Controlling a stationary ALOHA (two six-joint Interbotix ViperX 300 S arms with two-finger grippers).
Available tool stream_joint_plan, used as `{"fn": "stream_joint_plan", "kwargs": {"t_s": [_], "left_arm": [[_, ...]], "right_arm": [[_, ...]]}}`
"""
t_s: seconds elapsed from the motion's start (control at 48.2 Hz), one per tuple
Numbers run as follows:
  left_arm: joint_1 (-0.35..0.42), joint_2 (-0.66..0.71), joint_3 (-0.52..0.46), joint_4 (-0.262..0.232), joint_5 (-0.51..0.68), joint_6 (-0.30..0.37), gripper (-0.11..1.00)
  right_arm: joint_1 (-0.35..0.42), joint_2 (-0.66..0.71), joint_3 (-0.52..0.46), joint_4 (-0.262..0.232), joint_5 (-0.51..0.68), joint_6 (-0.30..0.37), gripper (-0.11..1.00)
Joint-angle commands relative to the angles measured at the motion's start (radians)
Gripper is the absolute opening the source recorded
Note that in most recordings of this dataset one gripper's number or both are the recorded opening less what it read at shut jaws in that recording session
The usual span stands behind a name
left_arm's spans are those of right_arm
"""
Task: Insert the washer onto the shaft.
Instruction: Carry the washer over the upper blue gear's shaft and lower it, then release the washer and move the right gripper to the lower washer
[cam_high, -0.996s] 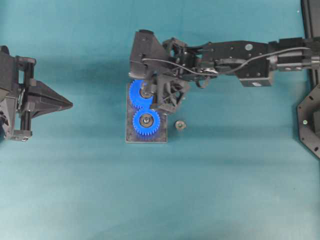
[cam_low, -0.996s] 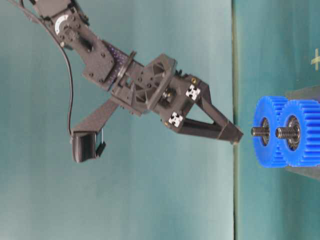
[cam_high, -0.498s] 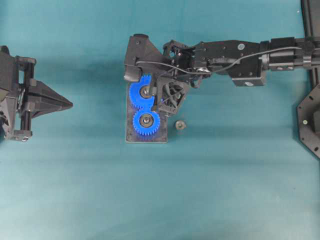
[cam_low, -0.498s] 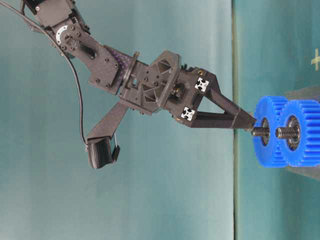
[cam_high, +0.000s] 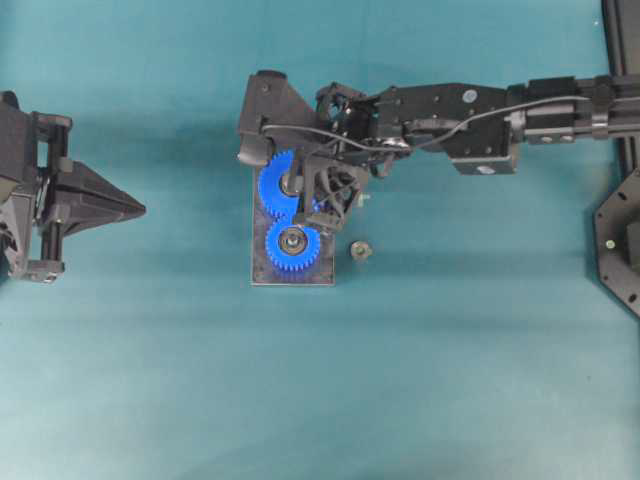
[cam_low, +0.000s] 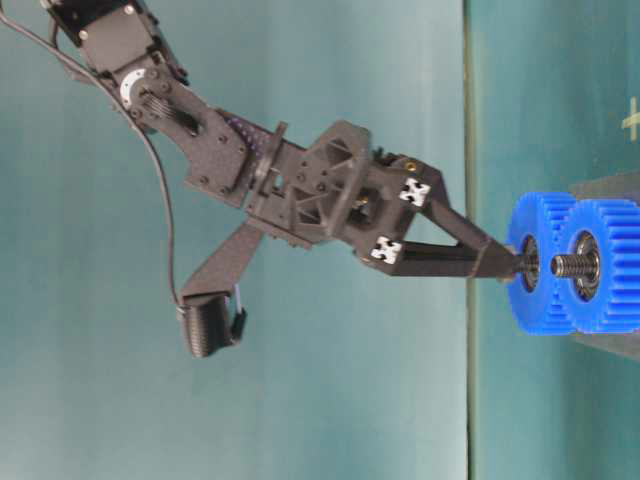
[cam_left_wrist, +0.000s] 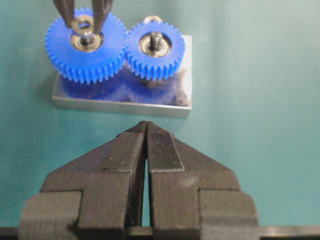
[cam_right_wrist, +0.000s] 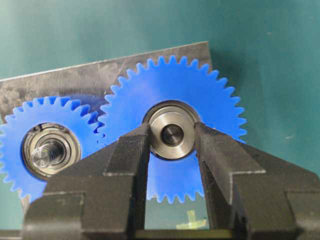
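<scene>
The right gripper has its fingers clamped on the flat silver metal washer, one finger at each side of its rim. The washer lies flat-face-up, its bore in line with the upright threaded steel shaft at the centre of the larger blue plastic gear; the shaft's long axis stands vertical from the grey metal base plate. The washer sits at the shaft tip, above the gear hub. Beside this gear, the smaller blue plastic gear meshes with it. The left gripper hangs well apart from the plate, fingers together.
</scene>
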Motion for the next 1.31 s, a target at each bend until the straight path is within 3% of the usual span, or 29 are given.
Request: {"fn": "stream_joint_plan", "kwargs": {"t_s": [0.0,0.664,0.706,0.872,0.913,1.079,1.287], "left_arm": [[0.002,0.002,-0.012,0.003,-0.009,-0.002,0.0],[0.002,0.0,0.005,0.003,-0.041,-0.021,0.0],[0.002,0.0,0.008,0.003,-0.043,-0.031,0.0],[0.002,-0.003,-0.005,0.003,-0.043,-0.041,0.0],[0.002,-0.003,-0.009,0.003,-0.038,-0.038,0.0],[0.002,-0.005,-0.014,0.003,-0.035,-0.02,0.0],[0.002,-0.005,-0.012,0.003,-0.035,-0.018,0.0]], "right_arm": [[0.006,-0.014,-0.029,0.0,-0.002,-0.002,0.31],[-0.005,-0.011,-0.035,0.003,-0.002,0.006,0.32],[-0.005,-0.012,-0.037,0.003,-0.002,0.006,0.38],[0.009,-0.046,-0.043,-0.008,0.0,-0.008,0.85],[0.009,-0.06,-0.038,-0.014,0.0,-0.012,0.92],[0.008,-0.129,-0.006,-0.026,0.035,-0.031,0.8],[0.038,-0.213,0.115,-0.026,0.035,-0.046,0.8]]}}
